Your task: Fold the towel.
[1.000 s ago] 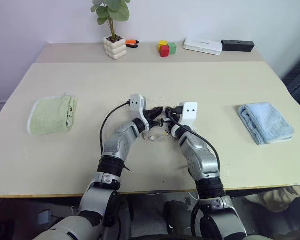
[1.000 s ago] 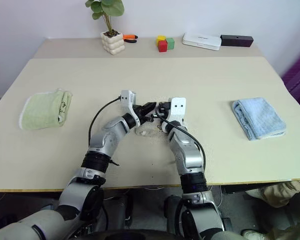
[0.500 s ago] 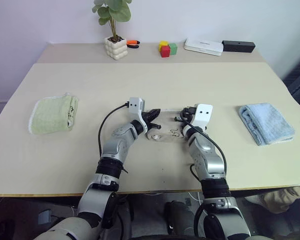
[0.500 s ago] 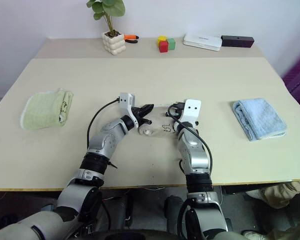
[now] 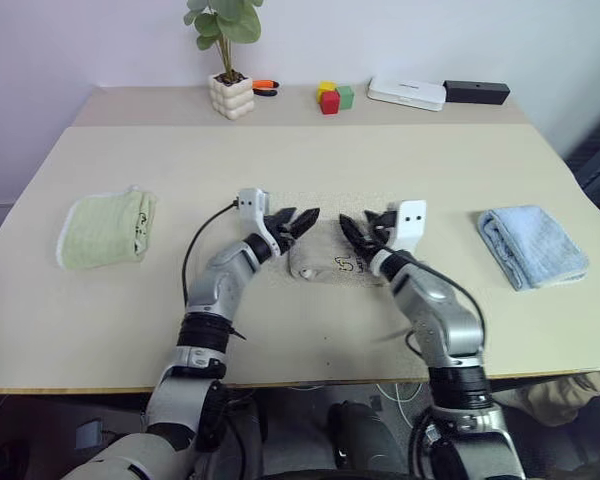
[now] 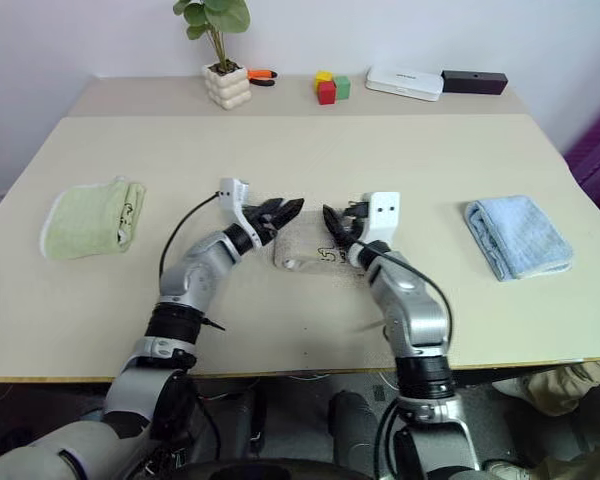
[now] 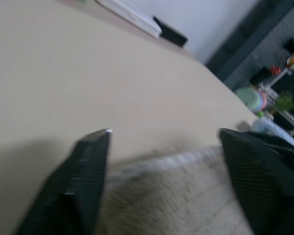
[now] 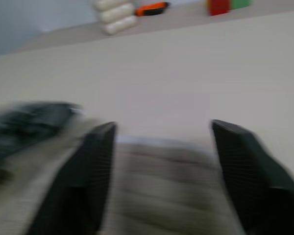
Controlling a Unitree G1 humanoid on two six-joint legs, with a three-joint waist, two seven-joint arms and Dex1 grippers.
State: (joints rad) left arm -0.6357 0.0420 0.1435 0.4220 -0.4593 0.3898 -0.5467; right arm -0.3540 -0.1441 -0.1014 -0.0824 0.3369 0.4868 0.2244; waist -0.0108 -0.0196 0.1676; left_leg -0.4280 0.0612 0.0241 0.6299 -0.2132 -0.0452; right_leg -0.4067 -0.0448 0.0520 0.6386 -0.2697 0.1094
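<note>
The beige towel (image 5: 323,258) lies folded into a small bundle in the middle of the near table, with dark printed marks on its front face. My left gripper (image 5: 295,220) hovers open just above the towel's left end, holding nothing. At the towel's right end my right gripper (image 5: 365,228) is open and empty too. In the left wrist view the towel (image 7: 186,196) lies low between the spread fingers (image 7: 83,181). In the right wrist view the towel (image 8: 166,186) lies below the parted fingers (image 8: 235,161), with the other gripper (image 8: 34,122) beside it.
A pale green folded towel (image 5: 107,229) lies at the left, a light blue one (image 5: 532,245) at the right. Along the back stand a potted plant (image 5: 229,95), an orange tool (image 5: 264,85), coloured blocks (image 5: 331,97), a white box (image 5: 407,92) and a black box (image 5: 476,92).
Both grippers were shut together over the towel's middle. They have drawn apart sideways, risen slightly and opened, leaving the towel lying folded between them.
</note>
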